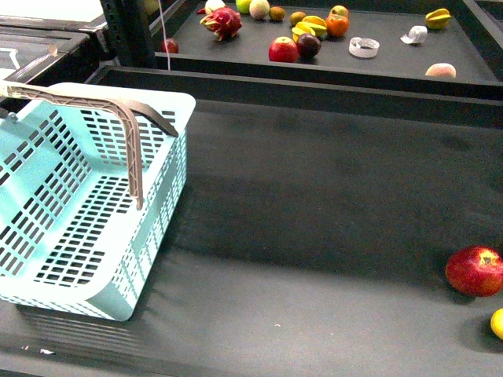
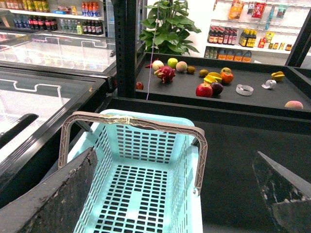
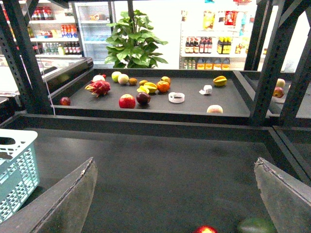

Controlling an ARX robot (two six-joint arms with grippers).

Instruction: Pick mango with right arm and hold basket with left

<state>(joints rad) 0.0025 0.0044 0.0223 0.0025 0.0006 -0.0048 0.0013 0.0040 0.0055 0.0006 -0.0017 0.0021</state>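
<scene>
The light-turquoise basket (image 1: 86, 212) stands at the table's left, its grey-brown handles (image 1: 130, 129) raised. At the far right edge of the front view only a sliver of the yellow mango (image 1: 497, 323) shows, just in front of a red apple (image 1: 475, 270). Neither gripper appears in the front view. My left gripper (image 2: 174, 153) hangs open over the basket (image 2: 131, 194), one finger (image 2: 58, 194) above its left wall and the other past its right wall. My right gripper (image 3: 174, 161) is open over bare mat. The apple (image 3: 205, 229) and a dark green fruit lie at that view's bottom edge.
A raised black ledge (image 1: 314, 90) separates the mat from a back shelf holding several fruits, among them a dragon fruit (image 1: 223, 22) and a red apple (image 1: 283, 49), plus a tape roll (image 1: 364, 47). Glass freezer cabinets (image 2: 43, 82) stand left of the basket.
</scene>
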